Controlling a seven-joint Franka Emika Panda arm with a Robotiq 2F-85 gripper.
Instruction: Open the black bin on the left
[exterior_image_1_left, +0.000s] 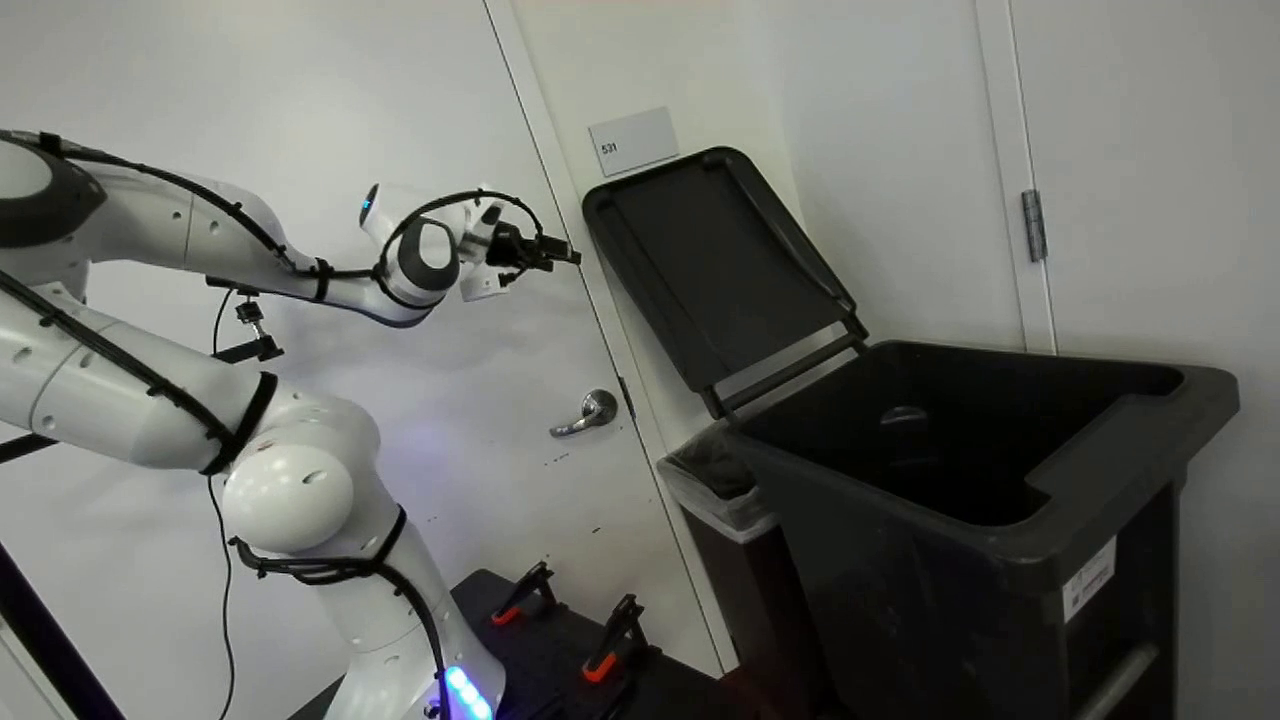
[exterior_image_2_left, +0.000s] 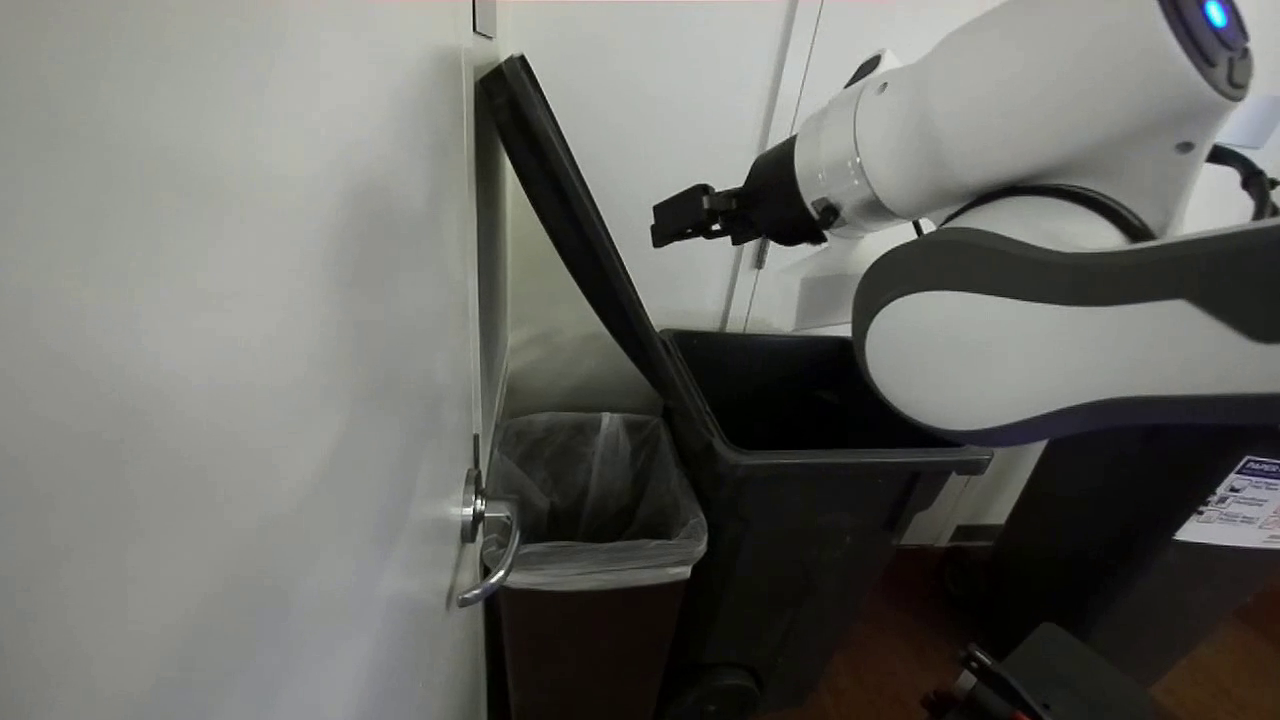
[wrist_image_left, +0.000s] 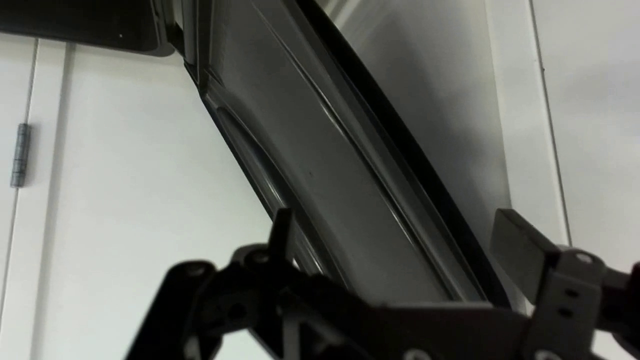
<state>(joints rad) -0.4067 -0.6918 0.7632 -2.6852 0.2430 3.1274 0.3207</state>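
The large black bin (exterior_image_1_left: 930, 590) stands in both exterior views, and its body also shows in an exterior view (exterior_image_2_left: 790, 540). Its lid (exterior_image_1_left: 715, 265) is swung up and back, leaning towards the wall, and the bin's mouth is open. A white sticker (exterior_image_1_left: 1090, 578) is on its front. The lid's outer face and strip label are hidden. My gripper (exterior_image_1_left: 577, 256) is up at the height of the raised lid, apart from it, and is seen also in an exterior view (exterior_image_2_left: 680, 215). In the wrist view its fingers (wrist_image_left: 397, 225) are wide apart and empty, with the lid (wrist_image_left: 345, 165) beyond them.
A smaller brown bin with a clear liner (exterior_image_2_left: 600, 570) stands beside the black bin. A door with a lever handle (exterior_image_1_left: 590, 412) is behind the arm. Another dark bin with a paper sign (exterior_image_2_left: 1080, 540) stands beyond. Clamps (exterior_image_1_left: 612, 640) sit on the robot's dark base table.
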